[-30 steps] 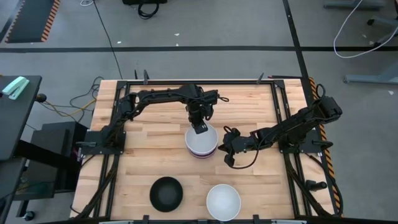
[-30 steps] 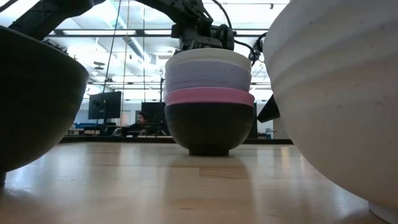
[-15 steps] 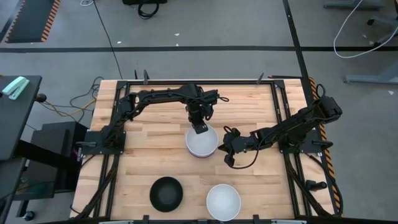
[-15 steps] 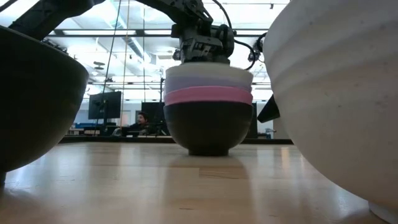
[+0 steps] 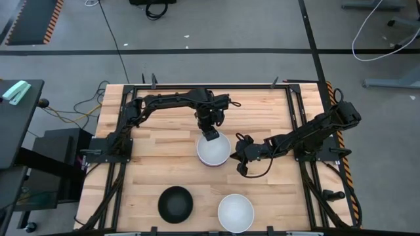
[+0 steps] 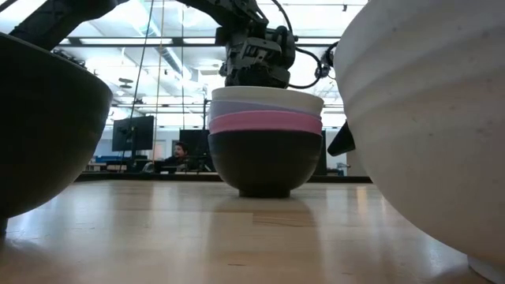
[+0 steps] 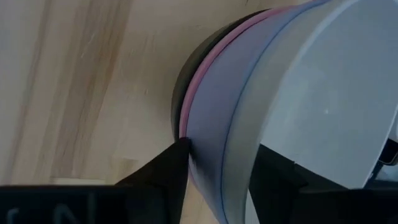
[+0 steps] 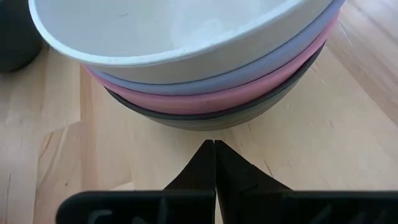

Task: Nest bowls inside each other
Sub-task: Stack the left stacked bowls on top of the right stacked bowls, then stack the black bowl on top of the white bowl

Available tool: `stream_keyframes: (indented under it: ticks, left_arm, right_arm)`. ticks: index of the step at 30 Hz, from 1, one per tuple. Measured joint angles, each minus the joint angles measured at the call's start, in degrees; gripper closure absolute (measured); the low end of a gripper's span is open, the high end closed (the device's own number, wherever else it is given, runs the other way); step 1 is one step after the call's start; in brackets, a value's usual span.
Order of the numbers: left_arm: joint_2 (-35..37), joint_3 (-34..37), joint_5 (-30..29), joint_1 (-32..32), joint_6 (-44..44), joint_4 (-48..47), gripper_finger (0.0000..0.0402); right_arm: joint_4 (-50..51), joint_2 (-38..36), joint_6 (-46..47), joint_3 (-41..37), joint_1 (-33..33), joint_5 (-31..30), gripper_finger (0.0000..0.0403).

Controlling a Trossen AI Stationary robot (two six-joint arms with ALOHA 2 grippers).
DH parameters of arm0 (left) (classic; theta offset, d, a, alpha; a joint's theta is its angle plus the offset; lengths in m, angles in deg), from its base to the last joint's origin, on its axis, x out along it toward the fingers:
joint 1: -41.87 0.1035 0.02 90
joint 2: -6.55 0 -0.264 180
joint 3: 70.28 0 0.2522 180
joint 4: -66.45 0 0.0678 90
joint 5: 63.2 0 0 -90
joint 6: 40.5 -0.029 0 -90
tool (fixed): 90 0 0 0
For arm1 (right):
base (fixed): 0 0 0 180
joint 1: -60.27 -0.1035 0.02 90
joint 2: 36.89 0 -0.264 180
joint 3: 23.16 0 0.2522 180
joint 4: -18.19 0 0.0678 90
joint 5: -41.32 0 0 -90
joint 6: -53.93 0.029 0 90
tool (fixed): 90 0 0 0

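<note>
The wooden table (image 5: 157,144) carried a four-bowl stack (image 6: 266,150) at its centre: a black bowl (image 8: 249,115) at the base, then pink (image 8: 217,99), lavender-blue (image 8: 236,78) and white (image 5: 213,150) uppermost. A loose black bowl (image 5: 175,202) and a loose white bowl (image 5: 235,212) stood apart near the front edge. The left gripper (image 5: 209,134) straddled the stack's far rim, fingers (image 7: 161,174) spread around it. The right gripper (image 5: 239,162) rested just beside the stack, fingers pressed together, holding nothing.

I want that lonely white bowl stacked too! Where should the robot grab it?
Probably by the rim of the white bowl, one finger inside, one outside, coming straight down. It sits upright and open, and its round smooth wall gives nothing else to pinch.
</note>
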Motion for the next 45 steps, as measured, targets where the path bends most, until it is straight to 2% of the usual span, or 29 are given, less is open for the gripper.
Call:
stream_keyframes:
  ticks: [9, 18, 23, 33, 40, 45]
  left_arm:
    - [0.4, 0.0, 3.9, 0.2, 0.2, -0.6, 0.0245]
    - [6.0, 0.0, 3.3, 1.7, 1.5, -0.8, 0.0239]
    - [9.5, 0.0, -1.7, 2.7, 1.5, -2.3, 0.0239]
    - [14.6, -0.1, -14.6, 0.2, 4.7, -16.0, 0.0239]
    - [17.1, 0.0, -16.3, -4.8, 7.9, -17.4, 0.0241]
    - [18.4, 1.6, -20.6, -8.5, 10.8, -18.7, 0.0248]
  right_arm:
    - [0.2, 0.0, 0.0, 0.0, 0.0, 0.0, 0.0398]
    - [0.2, 0.0, -0.3, 0.0, 0.0, 0.4, 0.0397]
    - [0.3, 0.0, -0.3, 0.0, 0.0, 0.4, 0.0396]
    - [3.1, -0.5, -0.4, 0.0, -0.1, 1.5, 0.0390]
    - [4.6, -3.4, -0.3, -0.1, -2.2, 1.3, 0.0391]
    - [6.4, -7.9, -0.4, 0.0, -4.3, 0.1, 0.0390]
